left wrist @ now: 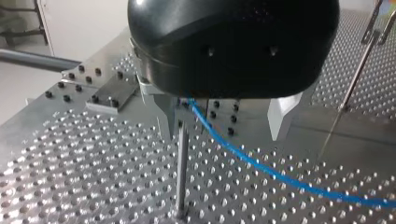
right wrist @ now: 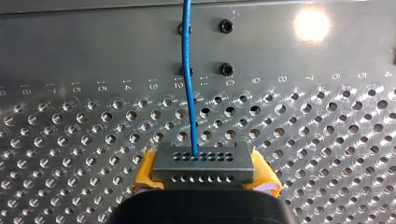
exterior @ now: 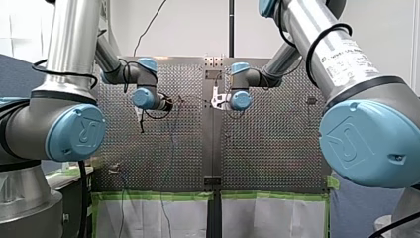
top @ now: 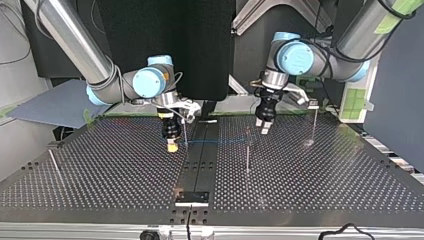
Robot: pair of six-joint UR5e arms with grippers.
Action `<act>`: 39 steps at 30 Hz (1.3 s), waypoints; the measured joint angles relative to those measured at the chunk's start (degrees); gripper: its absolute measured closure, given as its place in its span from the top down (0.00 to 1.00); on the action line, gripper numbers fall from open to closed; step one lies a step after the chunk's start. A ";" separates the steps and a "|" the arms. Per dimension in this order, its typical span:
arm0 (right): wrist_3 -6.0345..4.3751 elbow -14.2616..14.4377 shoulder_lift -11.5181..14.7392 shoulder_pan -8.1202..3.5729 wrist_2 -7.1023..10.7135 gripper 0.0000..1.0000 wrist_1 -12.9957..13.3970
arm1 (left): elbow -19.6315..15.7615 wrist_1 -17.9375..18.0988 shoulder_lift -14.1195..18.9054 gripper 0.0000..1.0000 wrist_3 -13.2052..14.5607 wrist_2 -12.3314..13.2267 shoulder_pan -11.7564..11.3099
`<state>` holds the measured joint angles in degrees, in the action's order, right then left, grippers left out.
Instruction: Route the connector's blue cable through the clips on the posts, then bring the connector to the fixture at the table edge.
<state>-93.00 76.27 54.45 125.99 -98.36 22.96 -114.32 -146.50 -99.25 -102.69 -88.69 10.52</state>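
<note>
"Perforated worktop (right wrist: 327, 140) below. Where was the connector (right wrist: 204, 162)?"

"Clamped between the yellow pads (right wrist: 147, 170) of my right end effector (right wrist: 205, 176), over the holes beside the centre strip (top: 200, 160). Its blue cable (right wrist: 187, 79) ran ahead."

"My left end effector (left wrist: 222, 122)?"

"Fingers (left wrist: 280, 114) spread wide, the cable passing between them, a thin post (left wrist: 182, 168) just beside."

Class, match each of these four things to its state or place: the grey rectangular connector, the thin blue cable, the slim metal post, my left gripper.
Things:
1. grey rectangular connector
2. thin blue cable
3. slim metal post
4. my left gripper

States:
A. open
B. upright on the perforated table
C. clamped in my right gripper
D. running between metal fingers

Pairs: 1-C, 2-D, 3-B, 4-A.
</note>
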 joint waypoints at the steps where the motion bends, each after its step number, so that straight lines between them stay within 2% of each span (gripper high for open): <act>1: 0.00 0.00 0.00 0.00 0.00 0.00 0.00 | -0.16 -0.02 0.19 1.00 -0.01 0.32 0.02; 8: 0.05 0.00 0.00 0.00 0.00 0.00 -0.18 | -0.92 0.00 0.95 1.00 -0.17 2.09 0.01; 20: 0.08 -0.01 0.00 0.00 0.00 0.00 -0.26 | -0.96 0.47 3.21 1.00 -0.85 2.22 -0.02; 39: -0.01 0.02 0.00 0.00 0.00 0.00 -0.24 | -0.96 0.68 3.43 1.00 -0.87 2.23 1.25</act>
<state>-93.01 76.28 54.45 126.00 -98.36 22.72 -115.28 -145.82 -95.83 -103.57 -86.46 11.77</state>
